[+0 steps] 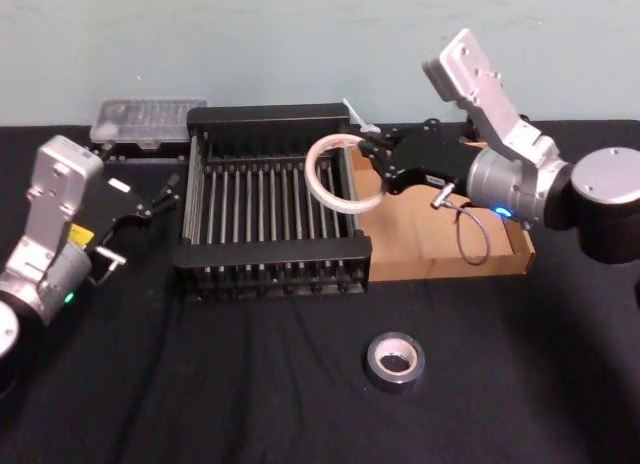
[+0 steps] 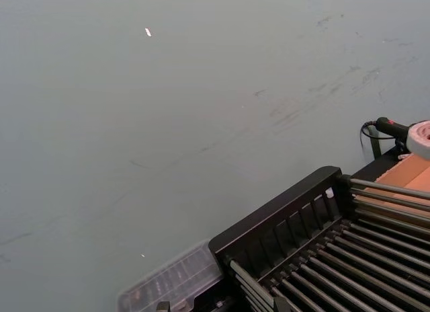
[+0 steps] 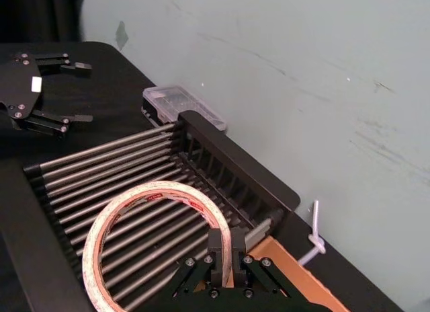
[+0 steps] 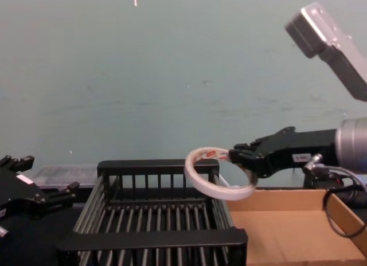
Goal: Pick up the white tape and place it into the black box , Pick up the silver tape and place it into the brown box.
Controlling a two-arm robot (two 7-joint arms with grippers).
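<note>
Right gripper [image 1: 366,146] is clamping its fingers on the white tape [image 1: 311,179], pinching the roll's wall on the side nearest the wrist, apparently with one finger inside the ring and one outside. Roll is hanging tilted in the air, clear of everything beneath, its open face turned partly upward. It is sitting above the right rear part of the black box [image 1: 270,254], close to the crate's right wall, with the brown box [image 1: 440,234] just beyond that wall under the wrist. Slatted floor is lying below and to the robot's left of the fingers, so the drop looks to depend on the ring clearing that right rim; a slight leftward shift before release seems wise. Silver tape [image 1: 371,362] is lying flat on the table in front of both boxes, nearer the right arm. Left gripper [image 1: 150,199] is idling, fingers apart, left of the crate.
</note>
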